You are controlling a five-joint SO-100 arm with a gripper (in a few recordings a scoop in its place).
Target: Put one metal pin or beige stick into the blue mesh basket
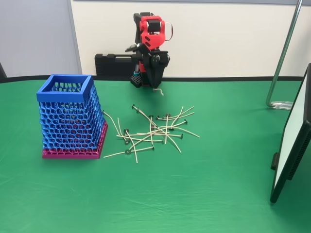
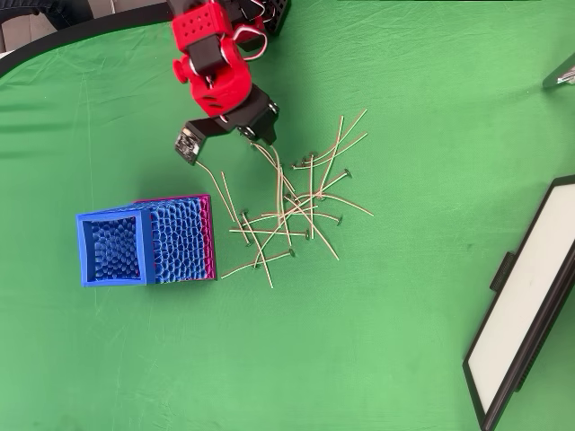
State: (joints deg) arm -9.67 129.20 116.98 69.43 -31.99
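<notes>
We see a loose heap of beige sticks [image 1: 155,130] lying crossed over one another on the green table [image 1: 204,194], just right of the blue mesh basket [image 1: 68,116] in the fixed view. One stick [image 1: 111,120] curves away from the heap and reaches close to the basket's right side; whether it touches the mesh we cannot tell. The basket stands upright on its magenta base, its square rim open at the top. In the overhead view the basket [image 2: 144,240] looks tipped only because of the camera angle, and through its rim we make out just blue mesh.

The red and black arm [image 1: 151,43] stands at the far edge of the table, behind the heap, with a black case [image 1: 114,64] against the wall behind it. Its pincer [image 1: 156,89] hangs low above the table, between the arm's base and the far end of the heap. A thin pale bit shows at its tip, and it is one of the beige sticks, held in the pincer. In the overhead view the pincer [image 2: 260,136] sits over the upper end of the sticks [image 2: 287,211], and it is clenched.

A flat panel with a black frame [image 1: 291,145] is cut off at the right edge, and a metal stand [image 1: 282,58] rises beside it.
</notes>
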